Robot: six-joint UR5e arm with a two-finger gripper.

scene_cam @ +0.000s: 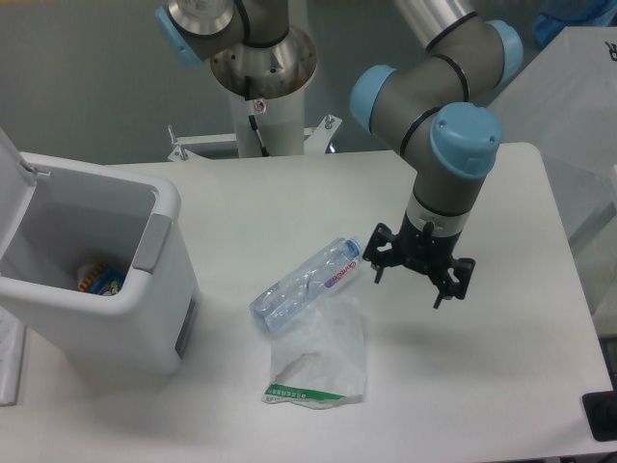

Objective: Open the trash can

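Trash can [92, 265] sits at left of frame on the desk [482, 386], lid [12, 174] already swung up and back at far left edge, so the bin reads as open; grey push tab [151, 241] on its near right rim, some colourful packaging visible inside at the bottom. Pincer [420, 272] hangs right of centre, pointing down, fingers spread w/ nothing between them, well apart from the can. Clear bottle [307, 285] lies on its side mid-frame, cap end just beside the pincer, resting partly over a crumpled plastic bag [318, 362] below it. Risks, as I judge: any low sweep toward the left could clip the bottle cap & roll it, or drag the bag. If the arm heads back to the bin, bumping the raised lid or rim could drop the lid shut again, undoing the task. Can't tell how firmly the lid stays up on its hinge.
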